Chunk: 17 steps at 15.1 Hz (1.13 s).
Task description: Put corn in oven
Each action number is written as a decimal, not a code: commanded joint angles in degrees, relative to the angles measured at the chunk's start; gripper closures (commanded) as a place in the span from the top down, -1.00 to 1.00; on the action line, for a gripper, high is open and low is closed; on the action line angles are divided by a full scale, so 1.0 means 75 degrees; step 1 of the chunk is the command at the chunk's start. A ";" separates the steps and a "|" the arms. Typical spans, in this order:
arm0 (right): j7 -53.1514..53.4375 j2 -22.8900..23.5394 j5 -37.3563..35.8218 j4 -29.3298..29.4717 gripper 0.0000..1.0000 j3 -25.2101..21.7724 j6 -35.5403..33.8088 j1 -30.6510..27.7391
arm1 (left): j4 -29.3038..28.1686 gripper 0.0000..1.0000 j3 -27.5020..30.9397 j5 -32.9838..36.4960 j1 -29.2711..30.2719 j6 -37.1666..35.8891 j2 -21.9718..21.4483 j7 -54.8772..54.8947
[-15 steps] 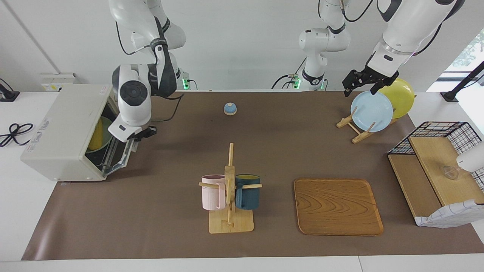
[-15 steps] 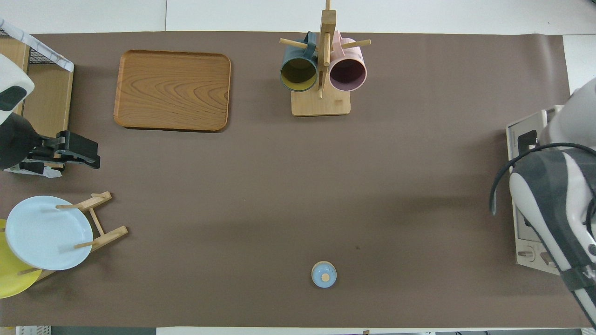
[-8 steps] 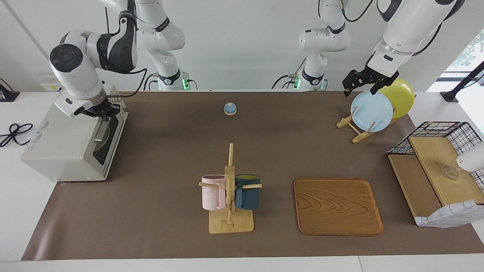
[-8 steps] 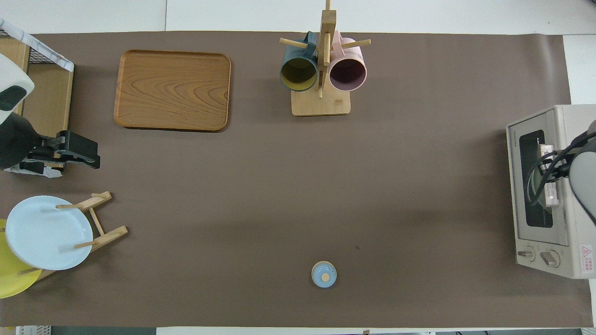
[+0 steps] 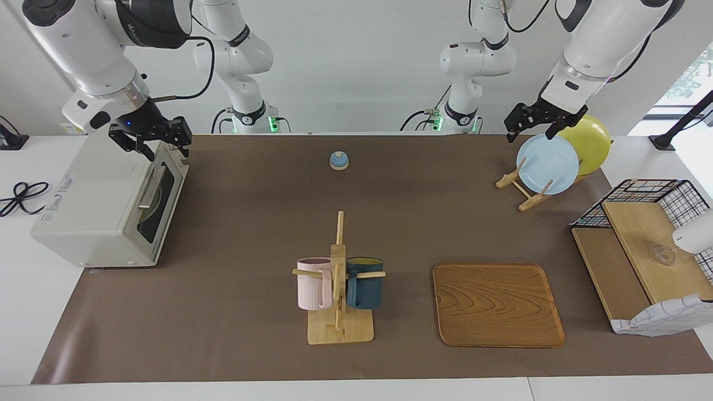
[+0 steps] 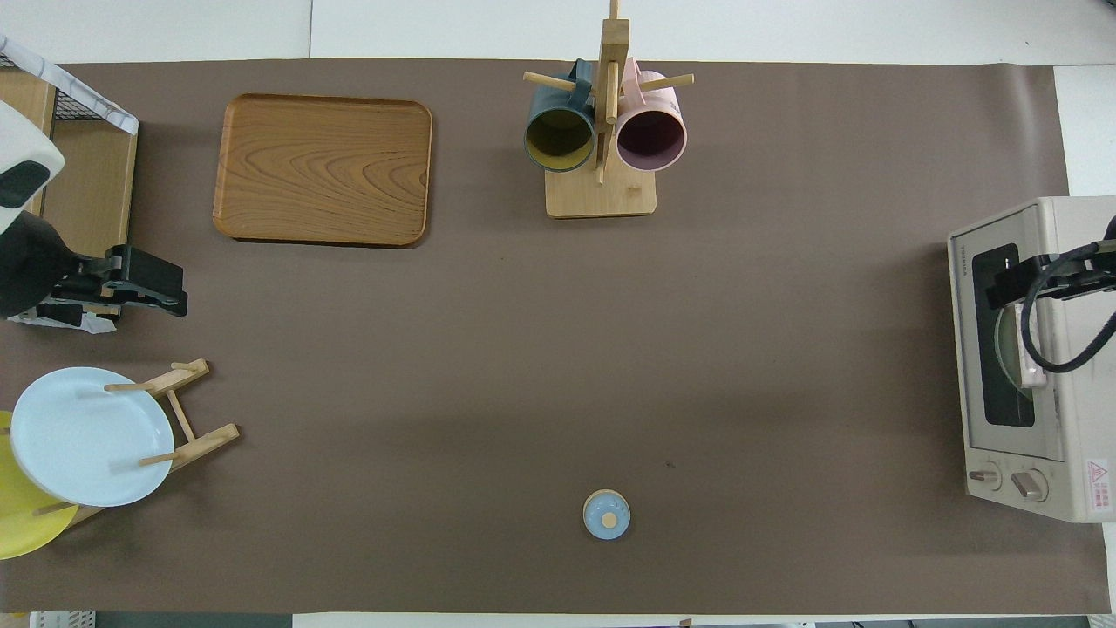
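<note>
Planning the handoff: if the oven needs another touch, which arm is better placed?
Right, probably. The right gripper hangs open directly over the oven, whose door looks shut. The left gripper waits open above the plate rack at the table's opposite end.

Oven (image 5: pixel 94 206): matt off-white shell, dark glossy glass door, metal bar handle. Tray (image 5: pixel 497 304) and mug rack (image 5: pixel 338 278): smooth wood w/ visible grain. Table cover (image 5: pixel 250 223): matt brown paper.

White table (image 5: pixel 334 390) under a brown mat (image 5: pixel 250 223). Plain white wall (image 5: pixel 345 67) at the robots' end. Window (image 5: pixel 693 72) with greenery at the left arm's end, daylight coming in. Black cable (image 5: pixel 19 195) coiled on the tabletop at the right arm's end. White outlet box (image 5: pixel 83 120) on the wall there.
</note>
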 commanded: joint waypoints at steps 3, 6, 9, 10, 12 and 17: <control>0.0394 0.0048 0.0132 0.0112 1.00 0.0026 -0.0248 -0.0045 | -0.0108 1.00 0.0040 -0.0075 0.0000 0.0005 -0.0100 0.0005; 0.0417 -0.0011 0.0120 -0.0018 1.00 0.0026 -0.0353 -0.0010 | -0.0108 1.00 0.0040 -0.0075 0.0000 0.0005 -0.0100 0.0005; 0.0394 -0.0082 0.0073 -0.0030 1.00 0.0026 -0.0436 -0.0091 | -0.0108 1.00 0.0040 -0.0075 -0.0011 0.0005 -0.0100 -0.0007; 0.0382 -0.0082 0.0073 -0.0030 1.00 -0.0009 -0.0412 -0.0104 | -0.0108 1.00 0.0040 -0.0075 -0.0011 -0.0007 -0.0100 0.0005; 0.0406 -0.0151 0.0073 -0.0053 1.00 -0.0021 -0.0470 -0.0080 | -0.0108 1.00 0.0040 -0.0075 -0.0011 -0.0007 -0.0100 0.0005; 0.0417 -0.0234 0.0061 -0.0171 1.00 -0.0033 -0.0365 -0.0151 | -0.0108 1.00 0.0040 -0.0075 -0.0011 0.0005 -0.0100 0.0005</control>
